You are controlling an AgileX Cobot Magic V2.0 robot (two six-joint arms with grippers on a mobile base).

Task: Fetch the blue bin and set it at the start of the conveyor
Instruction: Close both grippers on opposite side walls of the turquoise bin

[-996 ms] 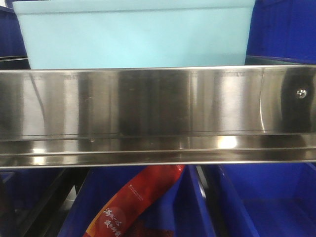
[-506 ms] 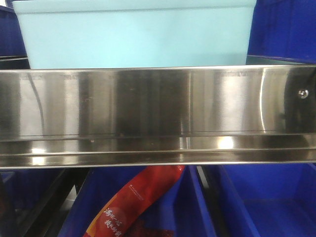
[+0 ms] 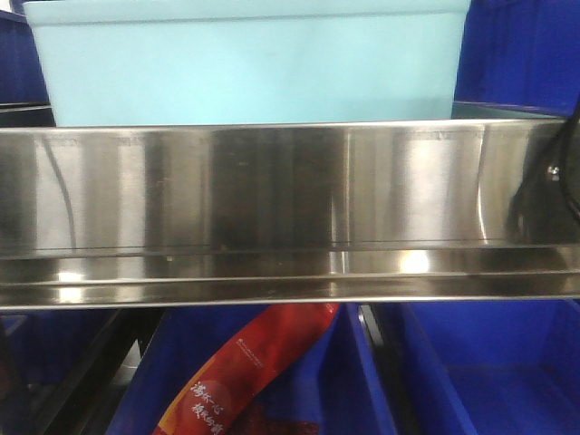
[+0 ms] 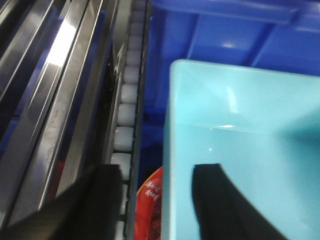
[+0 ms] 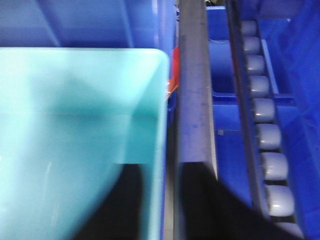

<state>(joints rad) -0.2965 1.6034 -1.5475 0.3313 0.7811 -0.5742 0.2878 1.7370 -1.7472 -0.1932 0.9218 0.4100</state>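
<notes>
The blue bin (image 3: 245,68) is a pale cyan tub standing on the shelf behind the steel rail, between dark blue crates. In the left wrist view my left gripper (image 4: 157,170) is open and straddles the blue bin's (image 4: 240,150) left wall, one finger outside and one inside. In the right wrist view my right gripper (image 5: 162,167) is open astride the blue bin's (image 5: 75,125) right wall, with a narrow gap on each side of the wall. Neither gripper shows in the front view. The conveyor start is out of view.
A stainless-steel shelf rail (image 3: 272,208) crosses the front view. Dark blue crates (image 3: 489,372) sit below and beside the bin, one holding a red packet (image 3: 254,362). White roller tracks (image 4: 125,110) (image 5: 265,135) run along both sides. A dark cable (image 3: 571,172) hangs at the right edge.
A dark cable has come into the front view at the right edge, with its reflection on the rail. The bin has not moved.
</notes>
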